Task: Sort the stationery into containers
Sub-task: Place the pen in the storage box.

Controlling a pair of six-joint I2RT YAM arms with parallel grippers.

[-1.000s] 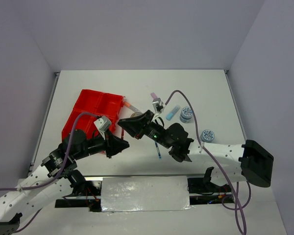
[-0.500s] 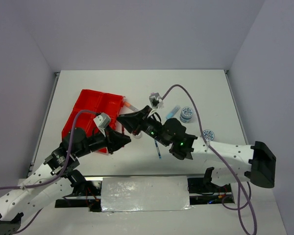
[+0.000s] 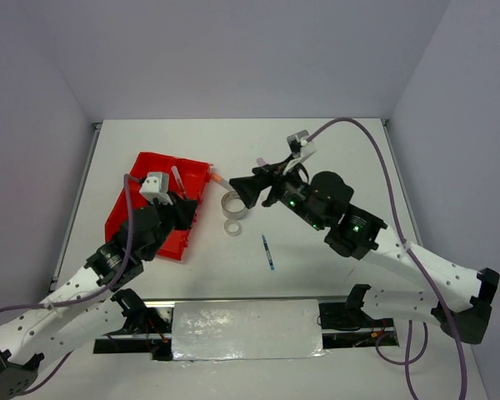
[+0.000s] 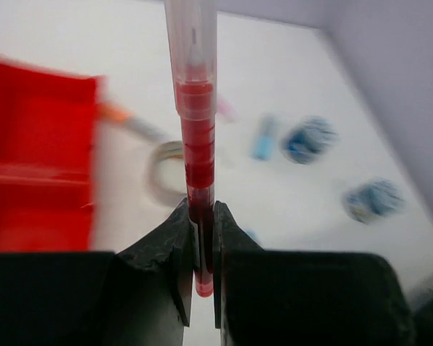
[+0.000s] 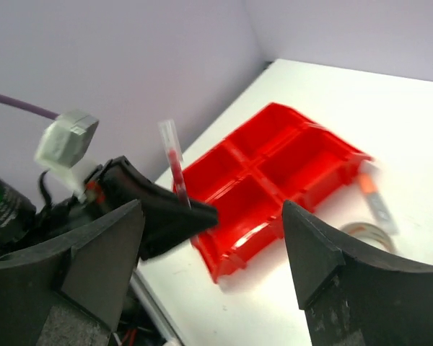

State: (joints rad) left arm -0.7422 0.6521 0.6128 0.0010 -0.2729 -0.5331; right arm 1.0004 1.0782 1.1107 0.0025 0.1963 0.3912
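L gripper (image 4: pixel 200 216) clamps the red pen (image 4: pixel 196 130) by its low end over the red tray (image 4: pixel 29 187): light, stiff, slick, prob. steadier mid-barrel; R gripper (image 5: pixel 213 216) beside tray, agape, empty.

Left pincer (image 4: pixel 201 213) clamps a red pen (image 4: pixel 195 137); right pincer (image 5: pixel 211 223) stands spread wide.

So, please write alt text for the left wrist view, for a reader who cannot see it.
The left jaws are shut on a red pen that runs up the middle. Behind it, blurred, a white table holds a red tray at the left, a grey tape ring, a light-blue stick and two blue-white round tubs.
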